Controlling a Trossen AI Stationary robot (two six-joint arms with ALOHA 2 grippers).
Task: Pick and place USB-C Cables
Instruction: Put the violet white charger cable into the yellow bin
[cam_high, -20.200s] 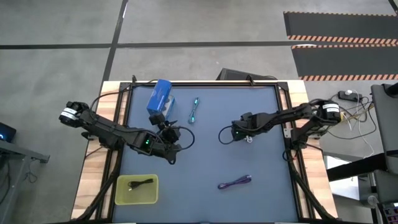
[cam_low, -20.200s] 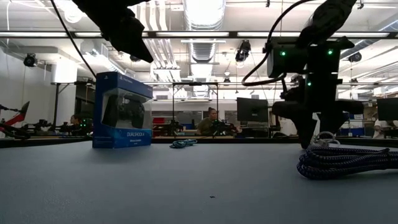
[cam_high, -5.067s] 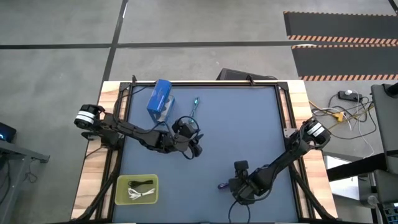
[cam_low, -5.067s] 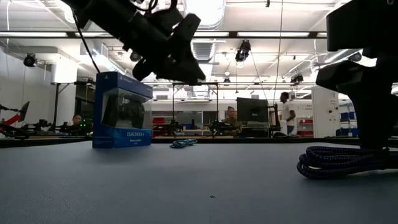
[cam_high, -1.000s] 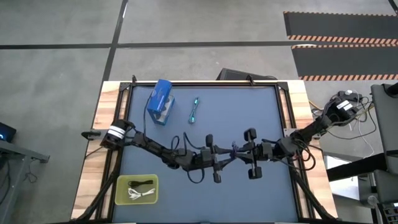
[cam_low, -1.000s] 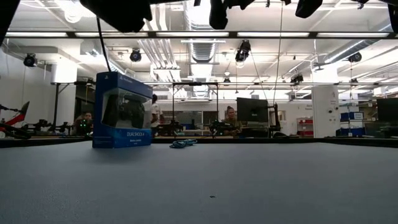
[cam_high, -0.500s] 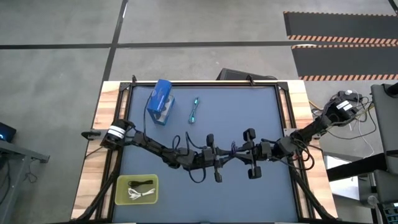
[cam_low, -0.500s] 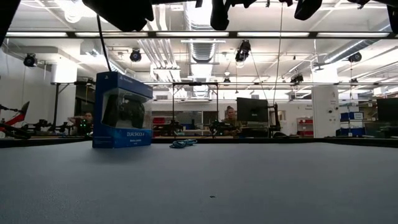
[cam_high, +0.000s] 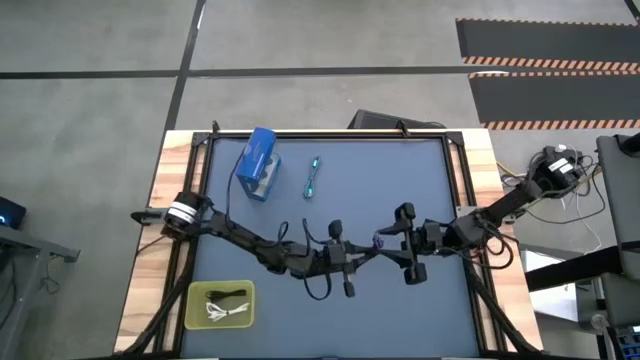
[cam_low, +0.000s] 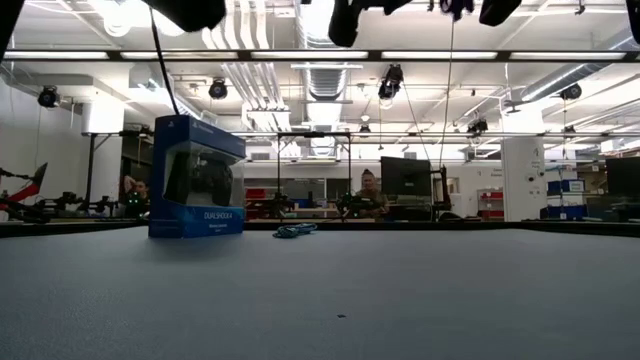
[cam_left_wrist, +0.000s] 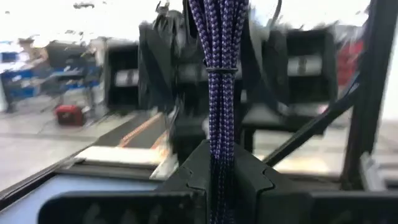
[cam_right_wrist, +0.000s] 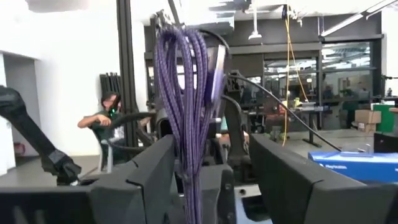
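— Purple braided USB-C cable bundle (cam_left_wrist: 219, 93) has just changed owners, mid-air near the counter's centre: a second ago the right pincer (cam_high: 392, 243) pinched it, now its fingers stand spread on either side of the coil, while the left pincer (cam_high: 358, 251) has pressed together on the bundle's other end.

— So the handover is done?

— I judge it nearly so. The cable stands between the right fingers without being squeezed, so that arm must draw back before the left can carry the bundle away. The yellow-green shallow tray (cam_high: 196, 293) at about seven o'clock already holds the white coil (cam_high: 222, 311) and the black coil (cam_high: 229, 294), so it looks like the destination.

— And the arms?

— Both stretch high and nearly level over the dark blue counter (cam_high: 420, 180), the left reaching in from nine o'clock, the right from three o'clock, wrists facing each other.

— What remains?

— The teal coiled cable (cam_high: 313, 177) lies untouched near twelve o'clock, just beside the blue box with a clear window (cam_high: 258, 163).
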